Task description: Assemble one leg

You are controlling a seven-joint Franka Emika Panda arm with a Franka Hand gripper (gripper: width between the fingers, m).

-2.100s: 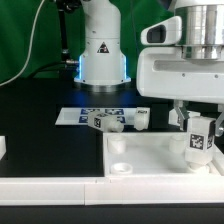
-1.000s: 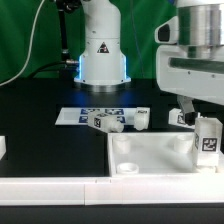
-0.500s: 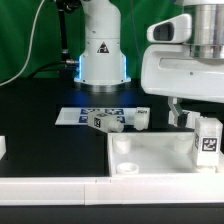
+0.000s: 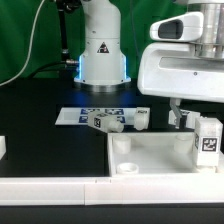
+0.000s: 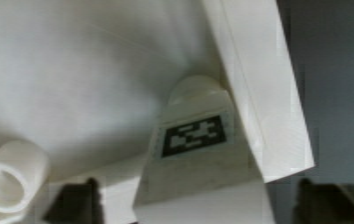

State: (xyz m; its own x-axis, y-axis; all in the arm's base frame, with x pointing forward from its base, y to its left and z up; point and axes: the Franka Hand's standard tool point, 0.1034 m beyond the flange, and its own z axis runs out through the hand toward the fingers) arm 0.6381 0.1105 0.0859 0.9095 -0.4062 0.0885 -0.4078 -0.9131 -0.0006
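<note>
Over the black table (image 4: 40, 120) the hand (image 4: 207, 150) hangs upright — open at the leg (image 4: 208, 140) above the white panel (image 4: 150, 155).

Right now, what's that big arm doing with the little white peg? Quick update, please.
Gripper open at small white tagged plastic leg, upright at the large flat white panel, exterior view's right edge. Three spare legs behind on the table. Nothing in the way.

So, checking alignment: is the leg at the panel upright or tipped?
Upright: the leg stands vertical under the tool at the panel's corner.
</note>
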